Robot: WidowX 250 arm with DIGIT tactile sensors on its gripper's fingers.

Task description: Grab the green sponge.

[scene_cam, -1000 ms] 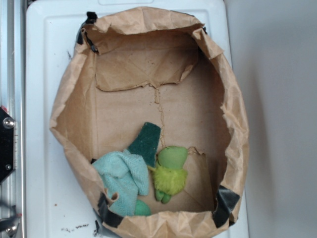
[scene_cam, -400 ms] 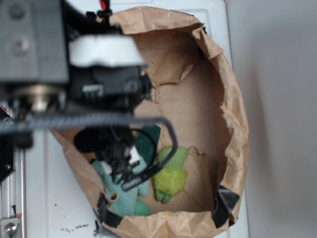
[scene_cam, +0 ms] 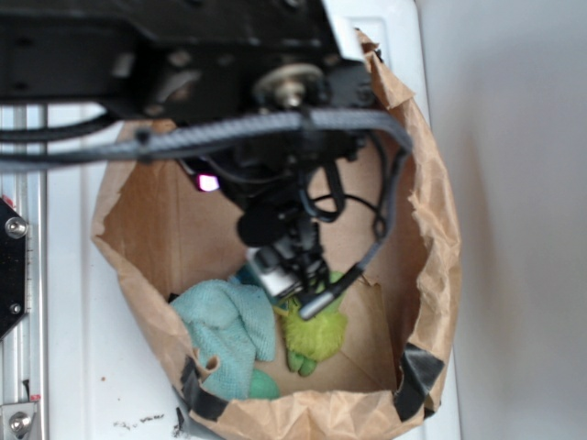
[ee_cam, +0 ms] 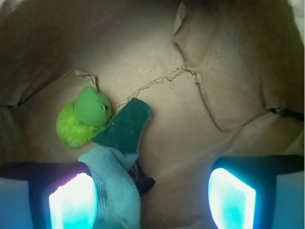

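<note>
The arm has swung over the paper bag (scene_cam: 431, 229) since a moment ago; its claw (ee_cam: 152, 191) hangs spread and empty above the green sponge (ee_cam: 125, 128), which lies between plush toy (ee_cam: 83, 117) and teal cloth (ee_cam: 112, 183).

The dark green sponge (ee_cam: 125, 128) lies flat, untouched.

Black arm (scene_cam: 165, 55), braided grey cable (scene_cam: 229, 133), pink light (scene_cam: 207, 181)
</note>
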